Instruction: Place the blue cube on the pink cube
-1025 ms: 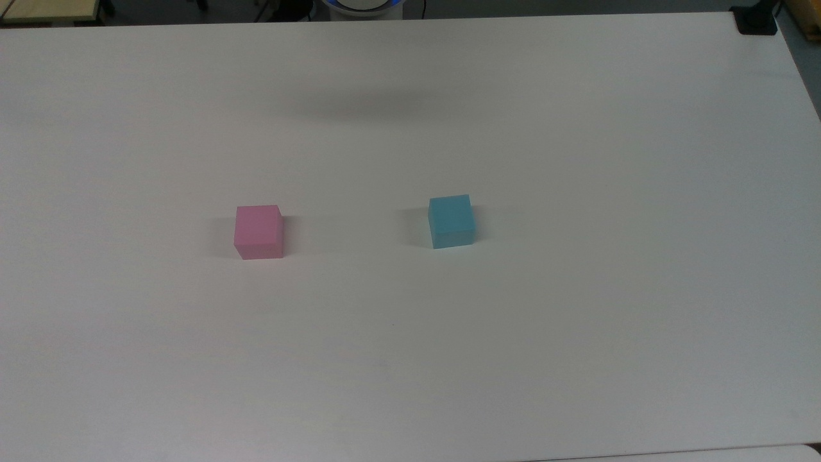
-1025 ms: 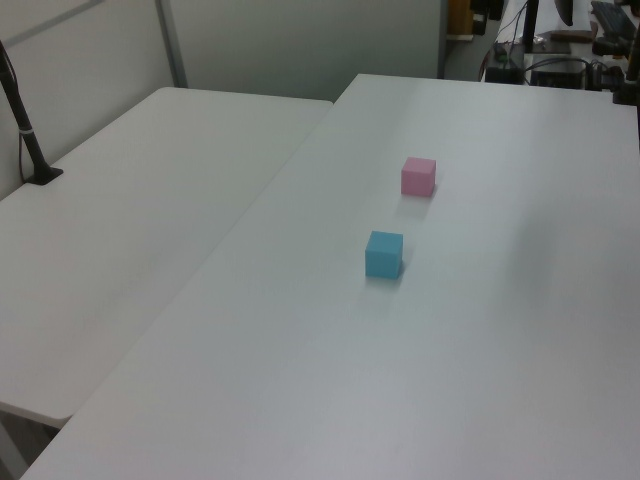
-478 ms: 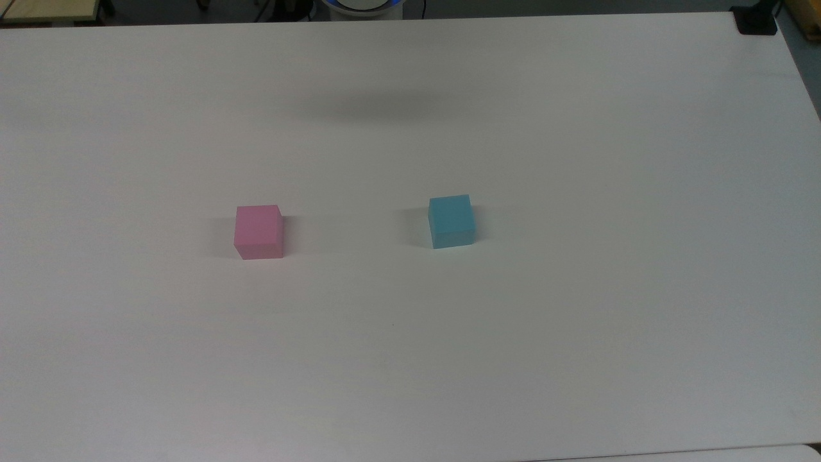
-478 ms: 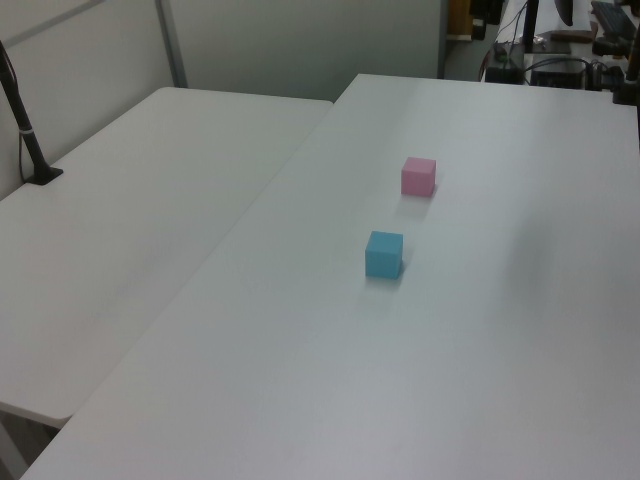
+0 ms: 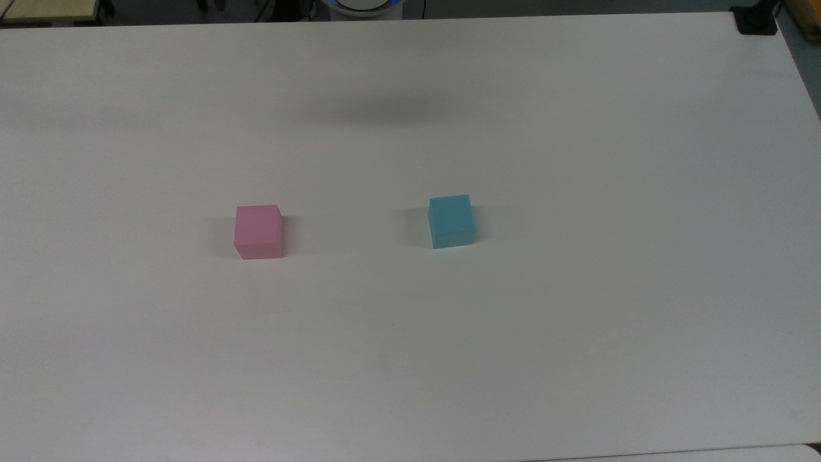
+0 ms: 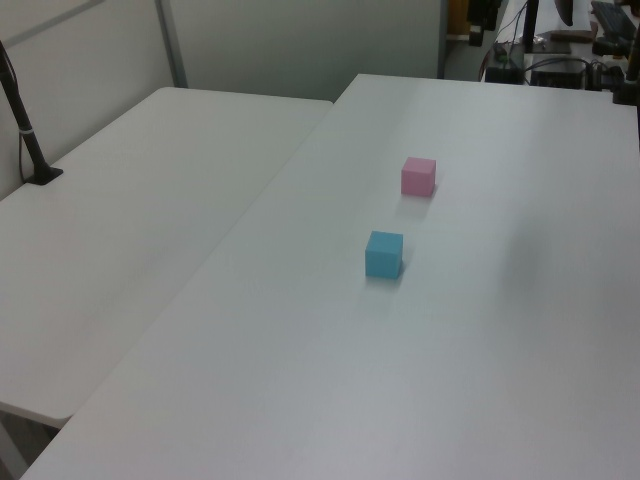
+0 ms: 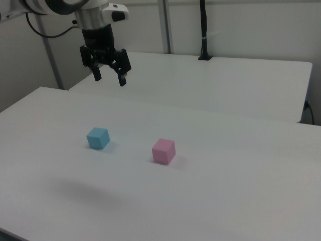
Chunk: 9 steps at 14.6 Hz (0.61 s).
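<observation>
Gripper (image 7: 109, 77): seen in the right view, raised well above the table (image 7: 241, 201), its two dark fingers (image 7: 121, 78) pointing downward with a clear gap between them. The jaws stand apart and nothing is held. It hangs above and behind the blue cube as the right view shows it, well apart from both cubes. The white wrist section of the arm (image 7: 93, 15) rises from it toward the right view's upper left.

Blue cube (image 7: 98, 138): rests flat on the table, one face down, top face level. All sides look equal, so no long axis can be stated. In the top view (image 5: 452, 221) its edges sit slightly turned against the table's edges. Faces are plain; no label, mark or writing is visible.

Pink cube (image 7: 163, 151): also flat on the table, upright, untouched by the gripper. It stands apart from the blue cube with bare table between them: to the top view's left (image 5: 258, 231), to the right view's right, and farther from the camera in the left view (image 6: 418, 176), where the blue cube (image 6: 384, 254) is the nearer one. Its edges in the top view are close to square with the table. Faces plain, no writing.

Surroundings: a soft shadow (image 5: 385, 109) lies on the table toward the top view's upper edge. A second white table (image 6: 120, 220) adjoins on the left view's left, with a black post (image 6: 25, 130) standing on it. No readable brand or text anywhere in view.
</observation>
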Each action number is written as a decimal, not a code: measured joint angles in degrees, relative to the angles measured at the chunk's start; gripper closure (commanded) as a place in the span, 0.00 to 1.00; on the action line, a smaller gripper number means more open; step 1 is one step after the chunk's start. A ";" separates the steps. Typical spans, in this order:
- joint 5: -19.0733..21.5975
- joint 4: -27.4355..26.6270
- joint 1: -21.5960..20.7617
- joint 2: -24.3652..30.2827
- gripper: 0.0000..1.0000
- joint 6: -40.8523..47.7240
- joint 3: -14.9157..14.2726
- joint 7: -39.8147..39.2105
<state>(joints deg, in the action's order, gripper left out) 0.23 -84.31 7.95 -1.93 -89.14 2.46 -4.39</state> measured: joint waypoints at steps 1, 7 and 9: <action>0.00 -0.10 -0.07 -0.03 0.00 0.00 0.16 -0.23; 1.69 -3.39 -2.47 -0.52 0.00 -5.96 1.68 1.24; 2.14 -5.11 -3.47 -1.25 0.00 -9.39 2.07 3.27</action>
<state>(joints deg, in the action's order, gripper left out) 2.37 -89.42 4.47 -3.18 -98.53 4.53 -1.12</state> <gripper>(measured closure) 0.000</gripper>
